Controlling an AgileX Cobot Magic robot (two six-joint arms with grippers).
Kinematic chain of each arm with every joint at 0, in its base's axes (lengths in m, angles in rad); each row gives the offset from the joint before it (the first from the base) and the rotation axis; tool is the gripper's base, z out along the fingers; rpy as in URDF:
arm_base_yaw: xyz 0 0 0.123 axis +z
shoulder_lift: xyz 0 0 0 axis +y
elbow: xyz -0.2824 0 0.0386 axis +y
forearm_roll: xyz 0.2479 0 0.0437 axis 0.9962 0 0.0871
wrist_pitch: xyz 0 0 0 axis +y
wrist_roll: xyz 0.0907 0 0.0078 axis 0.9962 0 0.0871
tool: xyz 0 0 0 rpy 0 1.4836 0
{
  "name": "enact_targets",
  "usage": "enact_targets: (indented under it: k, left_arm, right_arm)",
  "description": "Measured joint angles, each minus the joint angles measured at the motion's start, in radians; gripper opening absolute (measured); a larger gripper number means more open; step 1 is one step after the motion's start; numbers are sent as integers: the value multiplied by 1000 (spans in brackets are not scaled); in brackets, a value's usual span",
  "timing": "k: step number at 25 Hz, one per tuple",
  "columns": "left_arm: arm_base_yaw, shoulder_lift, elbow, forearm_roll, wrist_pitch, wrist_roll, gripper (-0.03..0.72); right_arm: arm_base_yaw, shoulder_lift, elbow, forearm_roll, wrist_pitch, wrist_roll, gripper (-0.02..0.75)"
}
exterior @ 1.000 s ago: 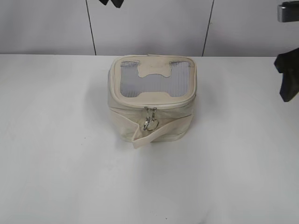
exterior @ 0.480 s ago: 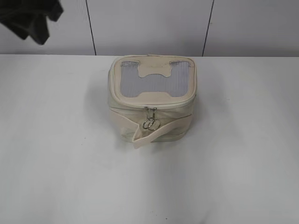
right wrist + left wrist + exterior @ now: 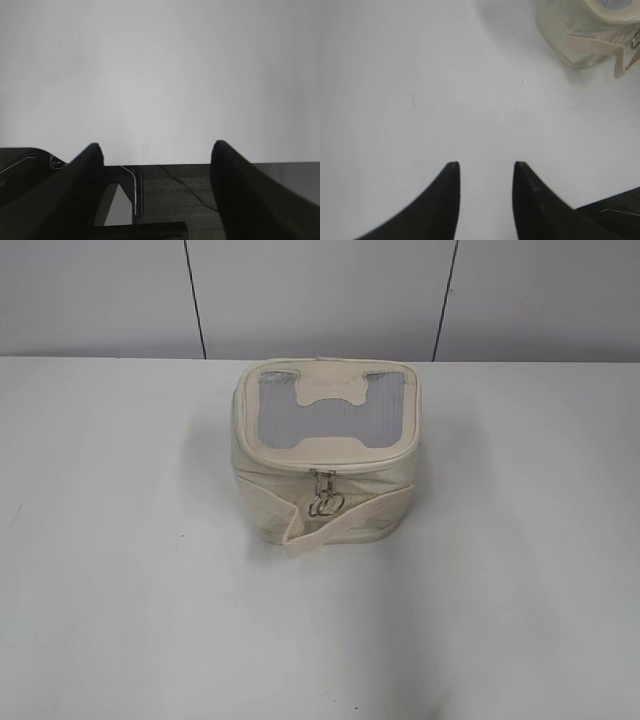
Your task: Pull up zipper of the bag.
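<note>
While neither arm shows in your outside view, your left gripper (image 3: 485, 165) hangs spread and empty over bare table (image 3: 445, 90), left of the bag (image 3: 326, 450), half cut off there. Its zipper (image 3: 322, 492) sliders meet in front. Your right gripper (image 3: 157, 147) gapes wide, empty, bag unseen.

A plain test lab: a bare white table (image 3: 120, 590) set against a grey panelled wall (image 3: 320, 295) with dark seams.
</note>
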Motion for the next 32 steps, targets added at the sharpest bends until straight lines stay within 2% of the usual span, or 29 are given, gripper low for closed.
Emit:
enact_targets:
  k: [5, 9, 17, 23, 32]
  left_arm:
    - [-1, -300, 195, -26, -27, 0, 275]
    - [-1, -525, 300, -100, -34, 3, 275]
    - [-1, -743, 314, -139, -57, 81, 275]
    - [-1, -746, 314, -157, -57, 159, 275]
    - [-1, -746, 315, -162, -58, 162, 275]
  right_arm:
    - [0, -225, 93, -4, 1, -43, 524]
    - [0, -397, 138, -4, 1, -61, 524]
    - [0, -631, 140, 21, 1, -112, 524]
    - [0, -675, 143, 124, -3, -250, 524]
    - [0, -675, 169, 141, -50, -266, 524]
